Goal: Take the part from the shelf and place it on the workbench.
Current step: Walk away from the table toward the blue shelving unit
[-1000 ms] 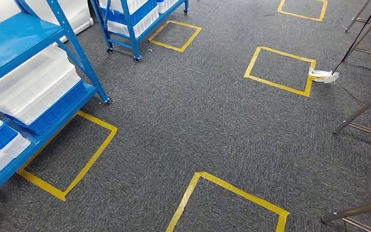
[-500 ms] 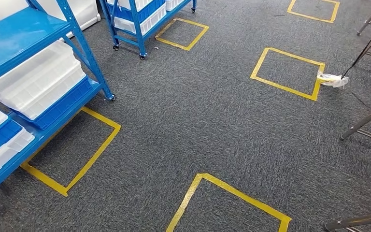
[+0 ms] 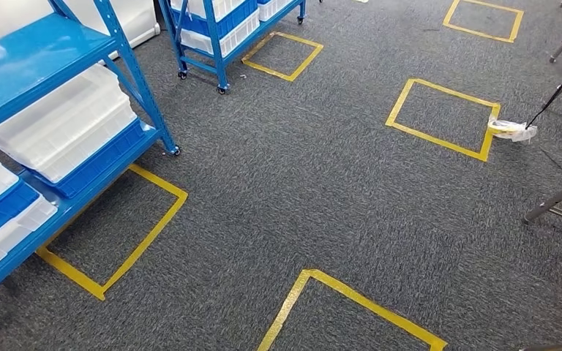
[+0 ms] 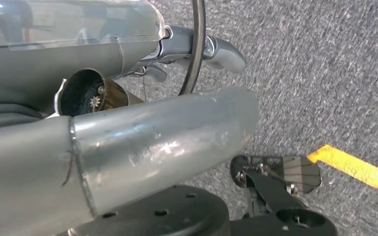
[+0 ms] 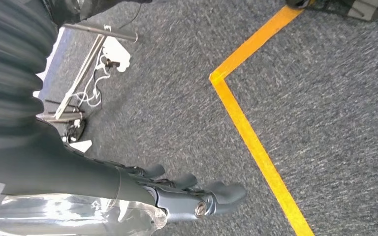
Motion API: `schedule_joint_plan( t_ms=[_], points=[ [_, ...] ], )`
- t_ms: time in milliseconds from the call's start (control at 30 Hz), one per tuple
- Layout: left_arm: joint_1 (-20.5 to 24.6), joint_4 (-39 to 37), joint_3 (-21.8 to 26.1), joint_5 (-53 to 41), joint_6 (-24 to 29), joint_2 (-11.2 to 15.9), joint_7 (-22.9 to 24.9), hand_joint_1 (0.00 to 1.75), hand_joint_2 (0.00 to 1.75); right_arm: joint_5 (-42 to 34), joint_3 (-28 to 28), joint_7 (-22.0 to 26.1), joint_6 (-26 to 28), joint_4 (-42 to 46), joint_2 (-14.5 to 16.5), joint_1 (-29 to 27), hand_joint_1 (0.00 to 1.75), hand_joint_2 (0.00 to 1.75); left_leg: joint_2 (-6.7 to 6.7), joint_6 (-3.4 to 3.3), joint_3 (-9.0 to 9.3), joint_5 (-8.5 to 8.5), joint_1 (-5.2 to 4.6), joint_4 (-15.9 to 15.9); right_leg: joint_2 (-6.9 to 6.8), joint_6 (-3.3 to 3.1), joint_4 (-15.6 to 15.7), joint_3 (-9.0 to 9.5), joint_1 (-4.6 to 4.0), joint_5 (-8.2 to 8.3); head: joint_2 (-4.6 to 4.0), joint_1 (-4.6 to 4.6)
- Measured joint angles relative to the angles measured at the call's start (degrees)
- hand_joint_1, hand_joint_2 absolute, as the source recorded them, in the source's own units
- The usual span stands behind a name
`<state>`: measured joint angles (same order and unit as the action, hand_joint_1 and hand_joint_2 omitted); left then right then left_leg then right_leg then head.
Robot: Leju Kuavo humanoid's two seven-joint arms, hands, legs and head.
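Two hands, both empty. Left hand (image 4: 167, 137): fingers (image 4: 221, 51) stretched out, thumb apart, nothing held. Right hand (image 5: 187, 194): fingers (image 5: 226, 192) loosely spread, nothing held. Both hang over the grey carpet (image 3: 322, 183). The part itself cannot be made out; presumably it sits in one of the white bins (image 3: 66, 121) on the blue shelf (image 3: 36, 55). The shelf lies forward and to the robot's left, behind a yellow taped square (image 3: 146, 245) — so the left hand is judged nearer. No counter visible.
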<state>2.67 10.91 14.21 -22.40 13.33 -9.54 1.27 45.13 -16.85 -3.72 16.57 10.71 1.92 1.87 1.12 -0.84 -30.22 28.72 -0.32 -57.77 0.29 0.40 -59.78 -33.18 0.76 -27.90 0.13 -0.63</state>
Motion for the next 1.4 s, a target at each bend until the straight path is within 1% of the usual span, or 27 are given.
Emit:
schedule_joint_plan(
  t_ms=[100,133,200,233,267,300,367,433,533,600,633,700,733,767,800,833,867,900,967,1000,1067,1133,1233,1267,1300,1333,1400],
  points=[
    [-0.01,0.00,0.00,0.00,0.00,0.01,0.02,0.00,0.00,0.00,-0.05,0.00,0.01,0.00,0.07,0.04,0.00,1.75,-0.17,0.87,-0.53,1.52,0.18,-1.91,-0.24,-1.06,0.56,0.58,0.25,-0.06,0.00,0.01],
    [-0.01,0.00,0.00,0.00,-0.01,0.01,0.02,0.00,0.00,0.00,-0.07,0.00,0.01,0.00,0.09,0.04,0.00,1.75,-0.31,1.17,-1.73,2.96,0.29,-4.53,-0.36,-1.38,0.74,0.81,0.34,-0.10,0.00,0.02],
    [-0.05,0.00,0.00,-0.01,-0.03,0.01,0.01,0.00,0.00,0.01,-0.12,-0.01,0.02,0.00,0.08,0.01,0.00,1.75,-0.57,1.63,-5.83,6.24,0.55,-12.26,-0.53,-1.76,0.79,1.04,0.23,-0.37,0.00,0.02],
    [-0.11,0.00,0.00,-0.02,-0.05,0.01,0.01,0.00,0.00,0.03,-0.17,0.00,0.02,0.00,0.08,0.00,0.00,1.75,-0.63,1.76,-7.76,7.06,0.67,-15.48,-0.56,-1.84,0.79,1.16,0.16,-0.54,0.00,0.02],
    [-0.18,0.00,0.00,-0.02,-0.07,0.01,0.00,0.00,0.00,0.05,-0.22,0.00,0.02,0.00,0.08,0.00,0.00,1.75,-0.67,1.80,-8.91,6.74,0.74,-16.94,-0.56,-1.86,0.78,1.36,0.10,-0.74,0.00,0.02],
    [-0.23,0.00,0.00,-0.03,-0.10,0.01,-0.02,0.00,0.00,0.07,-0.27,-0.01,0.02,0.00,0.08,-0.02,0.00,1.75,-0.69,1.71,-8.95,5.27,0.76,-16.15,-0.54,-1.81,0.78,1.68,0.06,-1.00,0.00,0.03],
    [-0.27,0.00,0.00,-0.04,-0.14,0.01,-0.08,0.00,0.00,0.09,-0.31,-0.01,0.01,0.00,0.12,-0.06,0.00,1.75,-0.78,1.16,-6.15,0.50,0.66,-9.00,-0.53,-1.59,0.80,2.56,0.05,-1.65,0.00,0.02],
    [-0.19,0.00,0.00,-0.06,-0.16,0.04,-0.14,0.00,0.00,0.09,-0.32,-0.01,-0.01,-0.01,0.21,-0.05,0.00,1.75,-0.98,0.33,-3.27,-1.88,0.23,-2.58,-0.54,-1.06,0.85,3.10,-0.03,-2.23,0.00,0.01],
    [-0.13,0.00,0.00,-0.13,-0.19,0.07,-0.21,0.00,0.00,0.09,-0.34,-0.02,-0.02,-0.02,0.28,0.01,0.00,1.75,-0.92,-0.61,-1.95,-1.62,-0.15,-0.11,-0.62,0.07,0.63,3.67,0.06,-2.01,0.00,0.02],
    [-0.31,0.00,0.01,-0.21,-0.18,0.07,-0.22,0.00,0.00,0.09,-0.36,-0.11,-0.01,-0.02,0.28,0.01,0.00,1.75,-0.80,-1.16,-0.69,-1.69,0.01,0.87,-0.61,0.47,-0.89,3.43,0.17,-2.67,0.00,-0.02],
    [-0.33,0.00,0.02,-0.23,-0.18,0.06,-0.22,0.00,0.00,0.09,-0.36,-0.16,-0.01,-0.02,0.29,0.03,0.00,1.75,-0.78,-1.42,-0.12,-1.68,0.09,1.21,-0.54,0.56,-2.95,2.39,0.21,-3.86,0.00,-0.04],
    [-0.26,0.00,0.02,-0.27,-0.20,0.03,-0.22,0.00,0.00,0.09,-0.37,-0.20,0.01,-0.02,0.30,0.03,0.00,1.75,-0.80,-1.84,0.34,-1.39,0.08,1.38,-0.37,0.82,-9.68,-1.69,0.25,-7.00,0.00,-0.02],
    [-0.22,0.00,0.02,-0.32,-0.21,0.01,-0.22,0.00,0.00,0.10,-0.37,-0.20,0.00,-0.02,0.31,0.02,0.00,1.75,-0.78,-1.94,0.53,-1.15,0.05,1.36,-0.34,0.99,-12.94,-3.96,0.24,-8.07,0.00,-0.01],
    [-0.21,0.00,0.02,-0.36,-0.22,-0.01,-0.22,0.00,0.00,0.11,-0.38,-0.22,0.00,-0.02,0.31,0.00,0.00,1.75,-0.72,-1.97,0.86,-0.84,0.03,1.34,-0.35,1.16,-14.74,-5.56,0.27,-8.09,0.00,-0.01],
    [-0.25,0.00,0.02,-0.40,-0.22,-0.01,-0.21,0.00,0.00,0.13,-0.38,-0.26,0.00,-0.02,0.30,-0.05,0.00,1.75,-0.65,-1.91,1.32,-0.49,0.04,1.31,-0.35,1.26,-14.53,-6.18,0.31,-6.93,0.00,-0.01],
    [-0.31,0.00,0.02,-0.44,-0.22,-0.01,-0.19,0.00,0.00,0.15,-0.39,-0.30,0.00,-0.02,0.27,-0.13,0.00,1.75,-0.56,-1.76,1.91,-0.04,0.08,1.27,-0.35,1.34,-12.17,-5.71,0.36,-4.62,0.00,-0.01],
    [-0.39,0.00,0.02,-0.46,-0.22,-0.02,-0.15,0.00,0.00,0.17,-0.39,-0.33,0.00,-0.03,0.24,-0.22,0.00,1.75,-0.50,-1.55,2.53,0.47,0.12,1.22,-0.35,1.36,-8.39,-4.57,0.43,-1.74,0.00,-0.02],
    [-0.43,-0.01,0.02,-0.49,-0.24,-0.04,-0.12,0.00,0.00,0.19,-0.40,-0.34,-0.01,-0.05,0.21,-0.33,0.00,1.75,-0.47,-1.27,3.09,0.98,0.10,1.10,-0.35,1.25,-4.94,-3.47,0.38,-0.05,0.00,-0.04],
    [-0.35,-0.01,0.02,-0.54,-0.27,-0.07,-0.08,0.00,0.00,0.22,-0.43,-0.34,-0.03,-0.09,0.20,-0.36,0.00,1.75,-0.51,-0.56,3.47,1.92,-0.01,0.89,-0.38,0.63,-1.04,-2.23,0.15,0.91,0.00,-0.08],
    [-0.28,-0.02,0.02,-0.56,-0.28,-0.08,-0.07,0.00,0.00,0.25,-0.46,-0.34,-0.04,-0.10,0.21,-0.37,0.00,1.75,-0.55,-0.22,3.65,2.19,-0.09,0.69,-0.40,0.20,-0.84,-2.15,0.03,0.41,0.00,-0.08],
    [-0.18,-0.02,0.02,-0.60,-0.28,-0.07,-0.05,0.00,0.00,0.32,-0.55,-0.34,-0.04,-0.09,0.23,-0.38,0.00,1.75,-0.64,0.26,3.81,2.49,-0.07,-0.09,-0.44,-0.65,-0.47,-1.49,0.11,0.90,0.00,-0.09],
    [-0.15,-0.02,0.02,-0.63,-0.29,-0.06,-0.07,0.00,0.00,0.35,-0.64,-0.34,-0.04,-0.09,0.24,-0.41,0.00,1.75,-0.72,0.68,2.22,3.16,0.05,-3.84,-0.53,-1.35,-0.07,-0.54,0.20,0.57,0.00,-0.05],
    [-0.16,-0.02,0.00,-0.63,-0.31,-0.05,-0.07,0.00,0.00,0.38,-0.73,-0.33,-0.02,-0.09,0.21,-0.36,0.00,1.75,-0.78,1.48,-4.31,7.27,0.43,-14.09,-0.56,-1.95,0.19,0.40,0.05,-0.24,0.00,0.00],
    [-0.22,-0.02,0.00,-0.63,-0.31,-0.05,-0.07,0.00,0.00,0.38,-0.75,-0.33,-0.02,-0.09,0.20,-0.36,0.00,1.75,-0.78,1.60,-6.04,7.98,0.53,-15.99,-0.51,-2.00,0.19,0.74,-0.03,-0.59,0.00,0.00],
    [-0.29,-0.02,0.00,-0.63,-0.31,-0.05,-0.07,0.00,0.00,0.39,-0.76,-0.33,-0.02,-0.09,0.18,-0.36,0.00,1.31,-0.78,1.60,-6.89,7.39,0.59,-16.00,-0.46,-1.98,0.19,1.21,-0.10,-0.97,0.00,-0.01],
    [-0.35,-0.02,0.00,-0.64,-0.31,-0.05,-0.07,0.00,0.00,0.42,-0.78,-0.33,-0.02,-0.09,0.16,-0.37,0.00,0.87,-0.78,1.48,-6.79,5.45,0.60,-14.05,-0.42,-1.93,0.19,1.78,-0.17,-1.37,0.00,0.00],
    [-0.43,-0.02,0.00,-0.65,-0.31,-0.04,-0.07,0.00,0.00,0.48,-0.81,-0.34,-0.02,-0.10,0.18,-0.41,0.00,0.00,-0.85,0.86,-4.86,0.18,0.48,-7.00,-0.42,-1.74,0.27,2.96,-0.24,-2.20,0.00,-0.02]
  ],
)
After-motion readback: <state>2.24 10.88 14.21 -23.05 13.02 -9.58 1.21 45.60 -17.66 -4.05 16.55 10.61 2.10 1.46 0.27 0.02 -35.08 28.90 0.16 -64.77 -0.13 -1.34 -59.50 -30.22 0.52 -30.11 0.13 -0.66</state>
